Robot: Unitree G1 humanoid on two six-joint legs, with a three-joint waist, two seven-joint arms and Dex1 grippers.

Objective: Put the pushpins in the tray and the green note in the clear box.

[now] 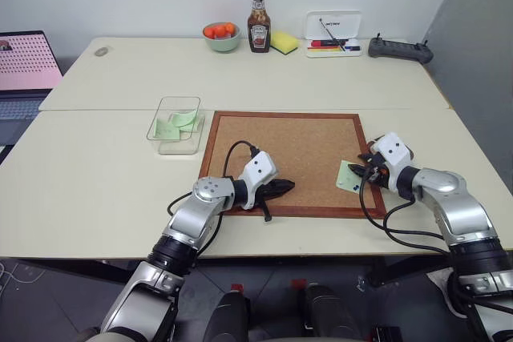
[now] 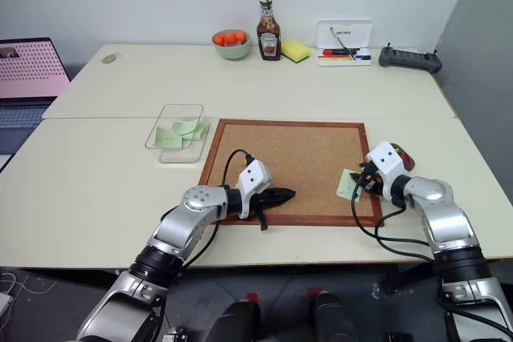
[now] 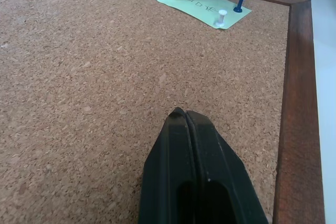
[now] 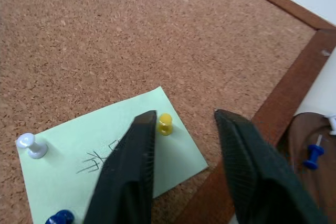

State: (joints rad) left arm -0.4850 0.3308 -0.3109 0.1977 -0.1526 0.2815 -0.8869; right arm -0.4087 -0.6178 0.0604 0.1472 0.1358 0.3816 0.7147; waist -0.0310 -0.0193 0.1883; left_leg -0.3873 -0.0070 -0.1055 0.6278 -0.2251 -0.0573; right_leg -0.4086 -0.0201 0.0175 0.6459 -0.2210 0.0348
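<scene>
Three pushpins are seen in the green note (image 4: 107, 156) on the cork board (image 1: 296, 150): a yellow pushpin (image 4: 165, 124), a white pushpin (image 4: 30, 145) and a dark blue pushpin (image 4: 59, 217). The right pincer (image 4: 181, 129) is held over the note's corner near the board's wooden frame, its fingers apart, with the yellow pushpin lying just beside the inner face of one finger; whether it is touched cannot be told. Another blue pushpin (image 4: 313, 156) is seen in the tray (image 4: 310, 140), which sits on the table (image 1: 96, 182) just beyond the frame from the right pincer. The left pincer (image 3: 186, 116) is pressed together with nothing held, low over bare cork, well apart from the note. The clear box (image 1: 176, 126), with pale green notes inside, stands beyond the left pincer, beside the board's far corner.
</scene>
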